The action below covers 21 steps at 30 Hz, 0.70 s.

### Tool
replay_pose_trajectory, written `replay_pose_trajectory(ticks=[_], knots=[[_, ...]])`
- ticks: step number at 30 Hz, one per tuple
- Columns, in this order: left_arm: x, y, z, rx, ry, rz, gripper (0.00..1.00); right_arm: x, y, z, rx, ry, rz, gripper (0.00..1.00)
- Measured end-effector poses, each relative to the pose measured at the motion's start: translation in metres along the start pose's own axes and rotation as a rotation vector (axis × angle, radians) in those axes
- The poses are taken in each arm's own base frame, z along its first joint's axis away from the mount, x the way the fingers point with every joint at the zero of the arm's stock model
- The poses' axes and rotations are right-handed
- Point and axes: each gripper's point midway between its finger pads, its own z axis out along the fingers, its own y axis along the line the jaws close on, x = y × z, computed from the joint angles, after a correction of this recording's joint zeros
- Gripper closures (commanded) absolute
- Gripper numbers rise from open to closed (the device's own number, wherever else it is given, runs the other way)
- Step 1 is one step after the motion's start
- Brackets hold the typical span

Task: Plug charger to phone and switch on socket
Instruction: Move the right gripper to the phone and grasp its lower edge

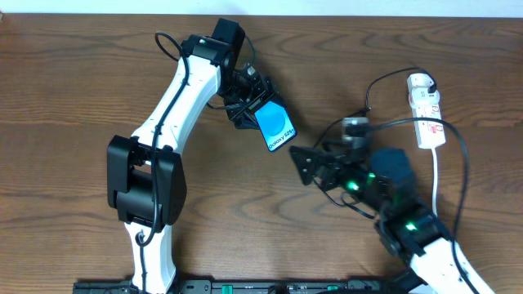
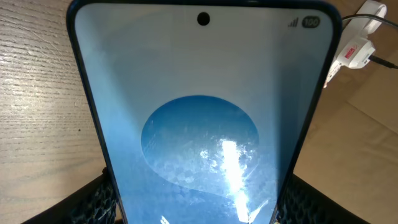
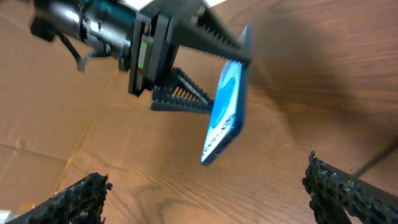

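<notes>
Phone (image 1: 275, 126), slim, blue-cyan lit screen, white text band, in left gripper (image 1: 257, 107)

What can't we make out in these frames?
1. phone charging port: near end cut off by the bottom edge in left wrist, blurred in right wrist, too small overhead.
2. charger connector tip: lost against the dark right gripper overhead; not seen in right wrist.
3. socket switch position: too small overhead; mostly hidden behind the phone in left wrist.

Robot lab, wood-grain table (image 1: 65, 98), two mounted arms (image 1: 176, 102)
</notes>
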Motion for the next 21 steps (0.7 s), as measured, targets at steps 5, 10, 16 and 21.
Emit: replay_pose_trajectory(ticks=[5,10,16,21], knots=[[0.000,0.000,0.000,0.000,0.000,0.000,0.39,0.007,-0.003,0.018,0.019,0.014,-0.008,0.01],[0.000,0.000,0.000,0.001,0.000,0.000,0.38,0.004,-0.011,0.038,0.031,-0.002,-0.002,0.20],[0.000,0.000,0.000,0.000,0.000,0.000,0.39,0.003,-0.011,0.076,-0.015,-0.040,0.027,0.32],[0.000,0.000,0.000,0.001,-0.001,0.001,0.39,0.015,-0.028,0.098,0.015,-0.034,0.146,0.41]])
